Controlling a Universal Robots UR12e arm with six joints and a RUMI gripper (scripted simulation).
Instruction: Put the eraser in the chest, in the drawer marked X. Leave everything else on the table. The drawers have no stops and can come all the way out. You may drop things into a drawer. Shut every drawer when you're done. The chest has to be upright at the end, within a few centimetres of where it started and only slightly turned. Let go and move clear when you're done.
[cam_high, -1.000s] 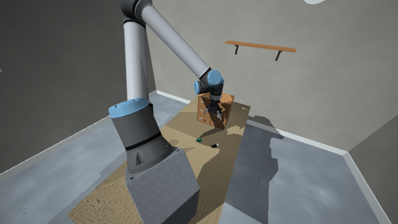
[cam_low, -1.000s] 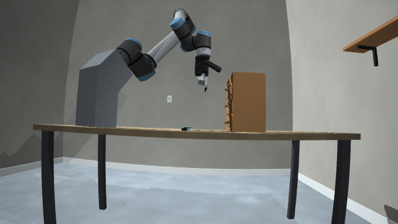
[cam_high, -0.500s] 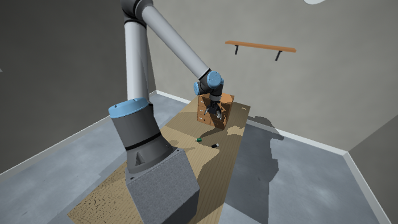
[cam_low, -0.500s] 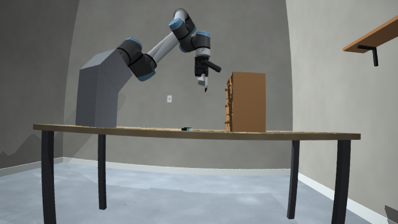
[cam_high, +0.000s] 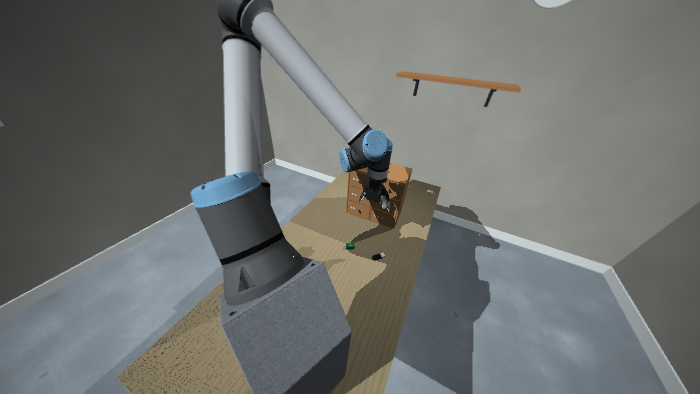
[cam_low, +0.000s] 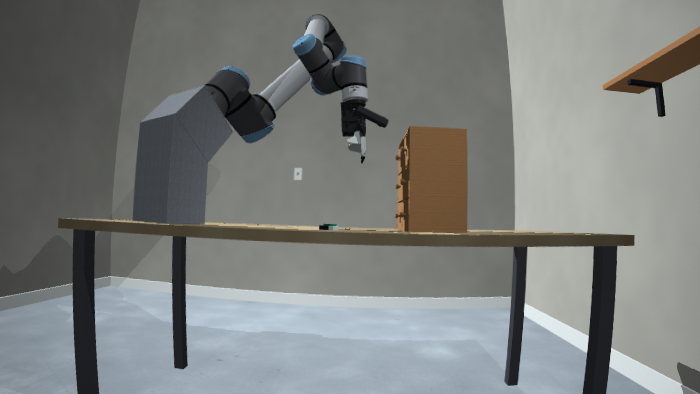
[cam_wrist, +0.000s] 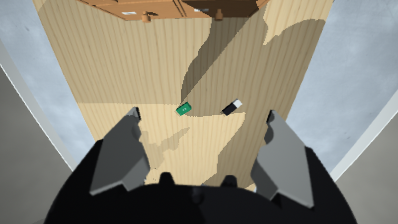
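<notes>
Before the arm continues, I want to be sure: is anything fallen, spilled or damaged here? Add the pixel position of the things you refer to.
Nothing stands out. The chest (cam_high: 404, 174) (cam_low: 438, 180) is upright, and the green item (cam_high: 350, 246) (cam_wrist: 184, 109) and black-and-white item (cam_high: 378, 256) (cam_wrist: 231, 107) lie apart on the table (cam_high: 360, 310) (cam_low: 480, 240) (cam_wrist: 125, 65).

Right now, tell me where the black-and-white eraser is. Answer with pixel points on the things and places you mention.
The black-and-white eraser (cam_high: 378, 256) (cam_low: 328, 227) (cam_wrist: 232, 107) lies on the table; in the wrist view it is just right of the small green block (cam_high: 350, 246) (cam_wrist: 184, 109), below the chest (cam_high: 359, 212) (cam_low: 438, 180) (cam_wrist: 155, 11).
</notes>
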